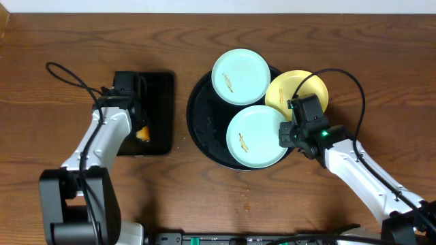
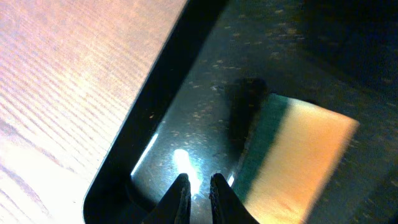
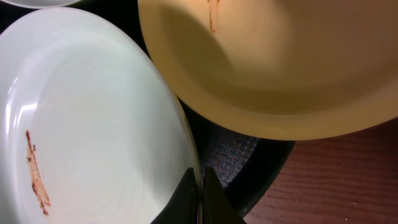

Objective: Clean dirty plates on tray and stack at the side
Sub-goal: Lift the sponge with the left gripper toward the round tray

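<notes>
Three plates lie on the round black tray [image 1: 203, 122]: a mint-blue one [image 1: 240, 76] at the back, a pale yellow one [image 1: 303, 88] at the right, and a mint-blue one [image 1: 252, 136] at the front. All three have brownish smears. My right gripper [image 1: 286, 133] is shut on the right rim of the front mint plate [image 3: 93, 130]; its fingertips [image 3: 200, 180] pinch the rim. The yellow plate [image 3: 273, 62] overlaps just behind. My left gripper [image 1: 136, 122] is slightly open and empty, low over the rectangular tray, its fingertips [image 2: 198, 185] just left of the sponge [image 2: 298, 162].
The small black rectangular tray [image 1: 160, 88] sits left of the round tray and holds the green-and-yellow sponge [image 1: 143, 134]. Bare wooden table lies around both trays. A black cable loops from each arm.
</notes>
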Controlling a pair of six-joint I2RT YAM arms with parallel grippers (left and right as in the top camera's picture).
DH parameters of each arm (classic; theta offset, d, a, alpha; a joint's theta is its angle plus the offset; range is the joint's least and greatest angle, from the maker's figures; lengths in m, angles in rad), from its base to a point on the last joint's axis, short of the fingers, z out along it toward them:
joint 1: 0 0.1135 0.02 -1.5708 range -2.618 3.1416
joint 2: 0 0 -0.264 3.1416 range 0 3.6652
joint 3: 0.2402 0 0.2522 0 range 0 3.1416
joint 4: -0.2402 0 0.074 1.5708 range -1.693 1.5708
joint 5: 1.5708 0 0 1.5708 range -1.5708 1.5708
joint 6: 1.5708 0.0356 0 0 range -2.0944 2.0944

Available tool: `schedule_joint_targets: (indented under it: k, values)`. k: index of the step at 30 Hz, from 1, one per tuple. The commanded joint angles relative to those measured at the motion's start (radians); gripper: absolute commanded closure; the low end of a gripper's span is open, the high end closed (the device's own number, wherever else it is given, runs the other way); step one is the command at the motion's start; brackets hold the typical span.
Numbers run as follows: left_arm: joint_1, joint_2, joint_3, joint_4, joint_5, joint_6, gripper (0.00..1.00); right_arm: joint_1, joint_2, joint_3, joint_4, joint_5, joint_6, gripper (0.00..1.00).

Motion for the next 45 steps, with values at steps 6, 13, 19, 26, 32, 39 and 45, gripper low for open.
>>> schedule_joint_targets:
  k: [6, 13, 19, 26, 32, 39, 45]
  values:
    - [0.011, 0.052, -0.011, 0.065, 0.561, 0.196, 0.88, 0.008, 0.002, 0.014, -0.011, 0.011, 0.014, 0.99]
    - [0.014, 0.049, -0.007, 0.084, 0.526, 0.225, 0.67, 0.008, 0.006, 0.014, -0.024, 0.011, 0.014, 0.98]
    - [0.014, 0.048, -0.008, 0.127, 0.488, 0.219, 0.3, 0.008, 0.006, 0.014, -0.023, 0.011, 0.014, 0.86]
    - [0.01, 0.045, -0.005, 0.14, 0.452, 0.188, 0.24, 0.008, 0.006, 0.005, -0.024, 0.011, 0.014, 0.85]
    - [0.01, -0.023, 0.005, 0.116, 0.427, 0.188, 0.24, 0.008, 0.047, -0.027, 0.002, 0.005, 0.014, 0.77]
    - [0.01, -0.053, 0.003, 0.046, 0.358, 0.187, 0.24, 0.009, 0.193, -0.032, 0.108, -0.074, 0.014, 0.8]
    - [0.008, -0.05, -0.011, 0.029, 0.357, 0.187, 0.24, 0.009, 0.209, -0.032, 0.143, -0.083, 0.014, 0.9]
